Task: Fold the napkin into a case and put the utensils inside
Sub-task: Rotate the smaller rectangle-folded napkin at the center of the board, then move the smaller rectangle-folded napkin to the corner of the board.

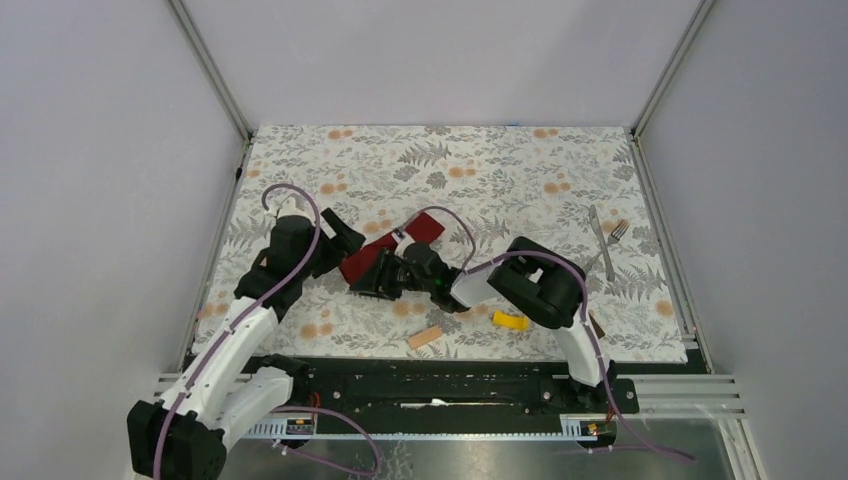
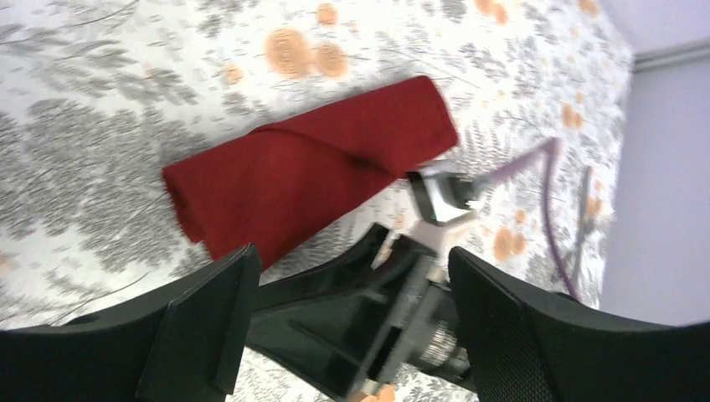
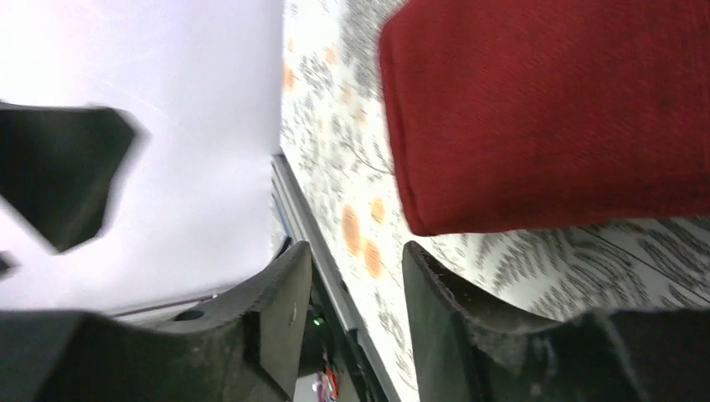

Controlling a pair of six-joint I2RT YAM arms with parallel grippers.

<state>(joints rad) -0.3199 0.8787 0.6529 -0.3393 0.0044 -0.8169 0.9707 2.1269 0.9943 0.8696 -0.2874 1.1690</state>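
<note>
Noting the layout at this moment. The napkin lies mid-bench as a folded, elongated band. Its long axis runs diagonally, near-left to far-right as seen from above.

Left pincer: jaws spread wide with nothing between them. The napkin lies just ahead of the tips, broadside on, with its blunt left end closest.

Right pincer: jaws partly apart, gripping nothing. A folded corner of the cloth sits just beyond the tips and off to one side, not in the gap. From above, this pincer hovers at the band's near long edge, so the cloth lies between the two pincers. Both are close to it; I cannot tell whether either touches.

Knife and fork lie side by side near the bench's right edge, well apart from the cloth. They are on the right arm's side, so that arm looks better placed to fetch them.

Judgement: folding is not finished, and no pocket opening is visible yet.

Surface: the bench has a leaf-and-flower printed cover. A tan block and a yellow block sit near the front edge. Plain grey walls enclose three sides.
</note>
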